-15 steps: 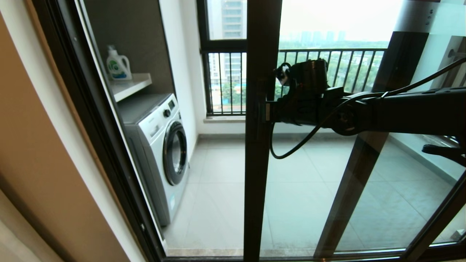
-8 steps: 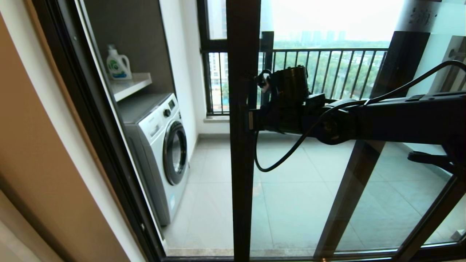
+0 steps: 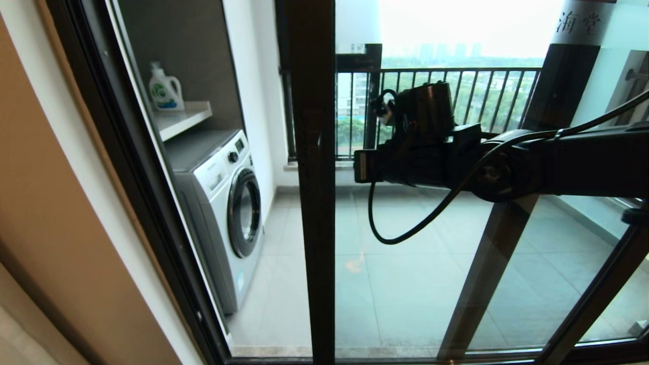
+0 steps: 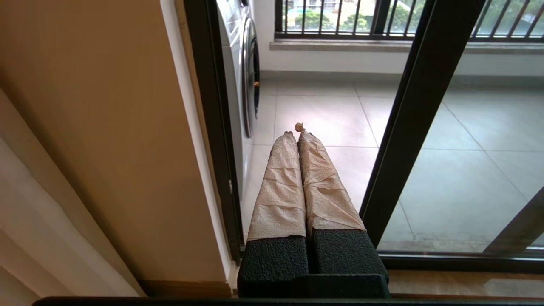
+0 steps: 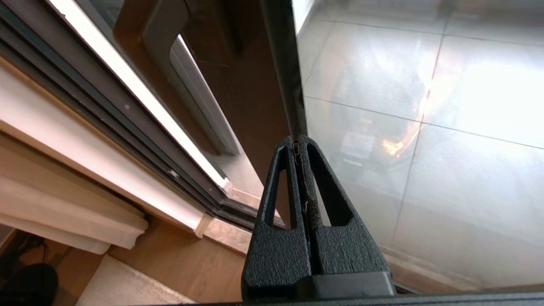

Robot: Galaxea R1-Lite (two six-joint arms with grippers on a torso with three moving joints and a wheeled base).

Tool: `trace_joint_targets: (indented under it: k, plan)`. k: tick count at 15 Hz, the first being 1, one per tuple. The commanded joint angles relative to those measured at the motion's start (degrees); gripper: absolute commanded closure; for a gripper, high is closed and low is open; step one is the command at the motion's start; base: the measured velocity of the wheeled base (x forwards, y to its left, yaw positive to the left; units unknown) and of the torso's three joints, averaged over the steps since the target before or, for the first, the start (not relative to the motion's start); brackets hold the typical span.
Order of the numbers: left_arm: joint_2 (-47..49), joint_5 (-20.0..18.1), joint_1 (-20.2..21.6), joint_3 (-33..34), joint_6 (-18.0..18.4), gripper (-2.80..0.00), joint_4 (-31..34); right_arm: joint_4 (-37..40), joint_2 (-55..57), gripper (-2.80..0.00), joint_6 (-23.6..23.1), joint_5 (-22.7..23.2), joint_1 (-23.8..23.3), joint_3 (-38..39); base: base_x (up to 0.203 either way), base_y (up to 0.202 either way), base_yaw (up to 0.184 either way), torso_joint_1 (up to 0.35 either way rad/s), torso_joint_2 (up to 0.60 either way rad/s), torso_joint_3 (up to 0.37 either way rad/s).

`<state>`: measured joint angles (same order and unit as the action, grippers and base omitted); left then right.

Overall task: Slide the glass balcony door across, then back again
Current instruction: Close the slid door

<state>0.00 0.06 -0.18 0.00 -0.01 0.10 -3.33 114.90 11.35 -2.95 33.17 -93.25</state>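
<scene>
Head view: right tool (image 3: 361, 166), pressed closed, beside glass balcony door (image 3: 314, 203).

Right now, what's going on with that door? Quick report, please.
Right gripper shut, beside the glass balcony door's frame, not gripping. Left gripper shut, parked low. Door partway across, gap before the washing machine. Nothing blocking.

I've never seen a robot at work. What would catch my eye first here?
Probably the black right arm reaching in from the right, its right gripper shut and held close to the dark frame of the glass balcony door, which stands upright mid-view. Past the opening on the left sits a white washing machine, with a detergent bottle on the shelf above it.
</scene>
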Motion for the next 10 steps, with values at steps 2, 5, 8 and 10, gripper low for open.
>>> trace_joint_targets:
  k: [2,5,8,10]
  plan:
    - [0.09,-0.02,-0.07,0.0,-0.03,0.0,-0.01,-0.06,-11.92,0.0,0.08,-0.18,-1.02,8.25,0.0,0.0,0.0,0.0,0.0,0.0]
    - [0.09,0.0,0.01,0.0,-0.08,0.0,-0.01,0.91,-25.63,0.0,-1.43,-0.9,-1.29,16.02,0.0,0.0,0.0,0.0,0.0,0.0]
    - [0.09,0.03,0.01,0.0,-0.08,0.0,-0.01,7.4,-42.02,0.0,-5.88,-4.36,0.16,20.68,0.0,0.0,0.0,0.0,0.0,0.0]
    - [0.09,-0.06,0.01,0.0,-0.08,0.0,-0.01,14.45,-51.44,0.0,-9.96,-8.68,1.85,21.36,0.0,0.0,0.0,0.0,0.0,0.0]
